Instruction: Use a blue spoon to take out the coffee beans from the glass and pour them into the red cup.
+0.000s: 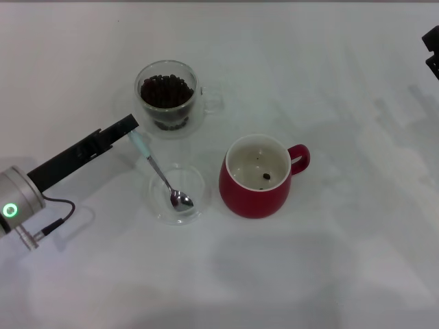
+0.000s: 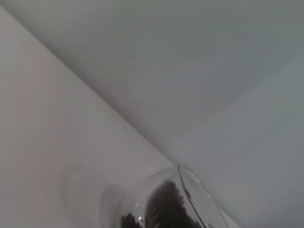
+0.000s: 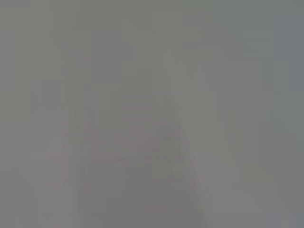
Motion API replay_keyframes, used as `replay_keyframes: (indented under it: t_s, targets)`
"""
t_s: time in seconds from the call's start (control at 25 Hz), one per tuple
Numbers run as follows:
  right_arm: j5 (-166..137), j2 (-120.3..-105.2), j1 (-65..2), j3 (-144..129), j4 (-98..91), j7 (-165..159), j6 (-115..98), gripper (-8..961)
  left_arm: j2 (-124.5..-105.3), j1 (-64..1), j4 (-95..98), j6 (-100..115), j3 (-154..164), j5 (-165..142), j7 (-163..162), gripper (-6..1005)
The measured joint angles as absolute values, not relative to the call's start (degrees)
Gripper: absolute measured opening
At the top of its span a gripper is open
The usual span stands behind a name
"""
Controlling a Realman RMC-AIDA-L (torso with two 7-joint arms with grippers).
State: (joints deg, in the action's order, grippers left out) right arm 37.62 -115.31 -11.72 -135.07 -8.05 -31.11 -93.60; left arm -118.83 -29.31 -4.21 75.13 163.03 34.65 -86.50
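The left hand (image 1: 129, 126) meets the pale-blue-handled metal teaspoon (image 1: 162, 175) at its handle end (grip state cannot be told), long axis slanting away to the bowl in the flat clear glass saucer (image 1: 197, 184).

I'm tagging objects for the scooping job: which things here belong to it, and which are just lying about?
Belong to the job:
blue spoon, its handle end at the left gripper
coffee beans
glass
red cup

Just lying about:
glass saucer under the spoon's bowl
right gripper, at the picture's right edge
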Motion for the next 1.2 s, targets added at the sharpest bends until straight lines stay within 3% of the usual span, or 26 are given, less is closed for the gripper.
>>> replay_keyframes:
  t_s: [0.52, 0.92, 1.04, 1.2]
  targets:
    - [37.9, -115.31, -11.4, -134.9, -7.6, -31.1, -93.3, 860, -119.03, -29.2, -2.6, 73.4, 163.0, 32.9, -77.6, 283]
    - [37.6, -115.31, -11.2, -135.2, -7.5, -31.0, -93.3, 860, -118.74, -25.5, -7.3, 72.9, 162.9, 42.4, -69.6, 480]
    - [37.6, -115.31, -11.2, -135.2, -7.5, -30.5, -93.2, 860, -118.75, -23.4, -8.6, 73.3, 162.9, 48.6, -61.3, 713]
    - [37.9, -115.31, -11.3, -134.8, -7.4, -29.4, -92.0, 860, -119.0, -20.4, -8.0, 73.9, 162.9, 61.4, -41.1, 819]
